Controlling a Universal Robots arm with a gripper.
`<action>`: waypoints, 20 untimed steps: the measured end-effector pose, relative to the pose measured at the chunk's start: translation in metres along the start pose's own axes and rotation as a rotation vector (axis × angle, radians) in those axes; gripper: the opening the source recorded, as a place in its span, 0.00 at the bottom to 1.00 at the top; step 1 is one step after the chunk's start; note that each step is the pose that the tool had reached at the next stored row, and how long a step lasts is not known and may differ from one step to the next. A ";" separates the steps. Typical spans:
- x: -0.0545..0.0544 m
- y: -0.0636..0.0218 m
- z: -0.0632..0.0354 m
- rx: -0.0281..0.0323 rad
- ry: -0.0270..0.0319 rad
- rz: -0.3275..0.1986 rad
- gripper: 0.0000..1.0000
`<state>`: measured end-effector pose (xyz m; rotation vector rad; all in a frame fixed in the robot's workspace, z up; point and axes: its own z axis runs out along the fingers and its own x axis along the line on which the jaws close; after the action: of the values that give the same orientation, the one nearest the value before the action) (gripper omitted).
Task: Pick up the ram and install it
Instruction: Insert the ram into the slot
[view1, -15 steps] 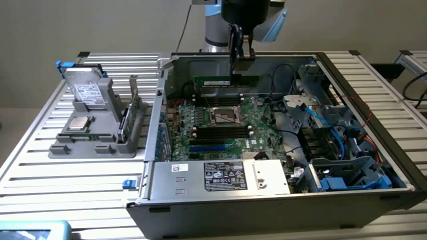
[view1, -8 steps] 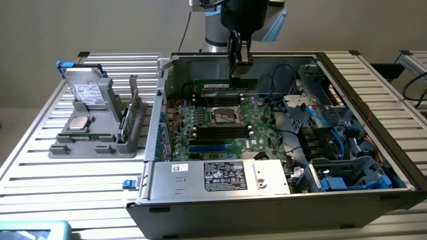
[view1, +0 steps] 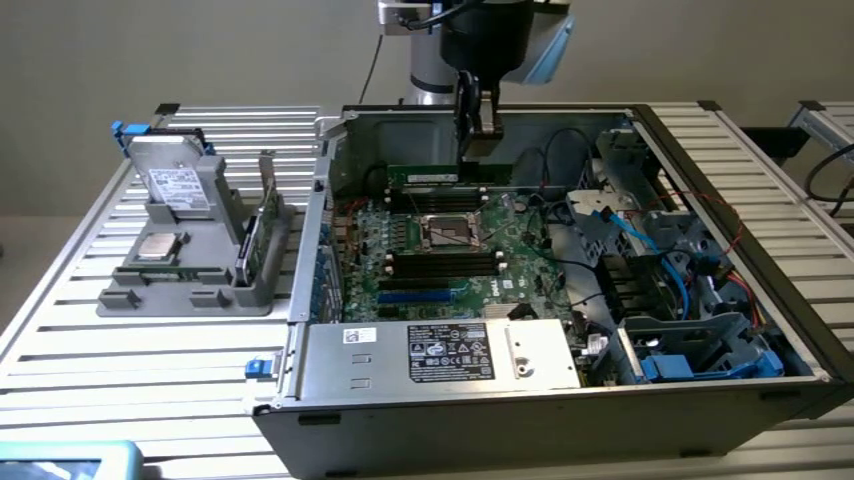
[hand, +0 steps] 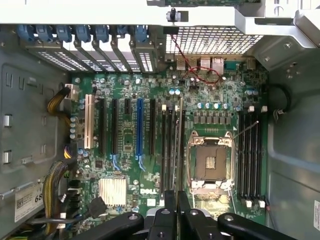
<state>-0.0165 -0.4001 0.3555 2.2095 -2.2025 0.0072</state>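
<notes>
A big open grey steel computer case (view1: 534, 430) lies on a slatted aluminium table (view1: 80, 330), its green motherboard (view1: 534, 250) facing up. The arm's black two-fingered gripper (view1: 470, 150) reaches down into the far end and is clamped on the ram (view1: 447, 177), a slim dark-green stick with a white label. In the exterior view the stick sits at twelve o'clock from the square silver processor socket (view1: 449, 232).

From the wrist, the ram (hand: 179, 145) shows edge-on between the fingers (hand: 170, 205), running along the long black memory slots (hand: 166, 150) beside the socket (hand: 210, 162). I judge the pick-up is done and seating is in hand. I cannot tell whether the stick touches a slot. Seating calls for its edge square over one slot and a straight press.

At nine o'clock from the case, a grey plastic fixture (view1: 200, 290) is well clear. At six o'clock sits a labelled silver power-supply box (view1: 441, 350). At three o'clock, loose blue cables (view1: 654, 245) stay off the stick.
</notes>
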 end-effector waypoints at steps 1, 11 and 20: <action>0.000 0.0000 0.0009 0.0000 0.0051 0.000 0.13; -0.006 -0.0001 0.0085 0.0001 0.0093 0.000 0.13; -0.012 -0.0004 0.0249 0.0002 0.0092 0.000 0.13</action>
<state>-0.0165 -0.3890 0.3303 2.2050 -2.1979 0.0175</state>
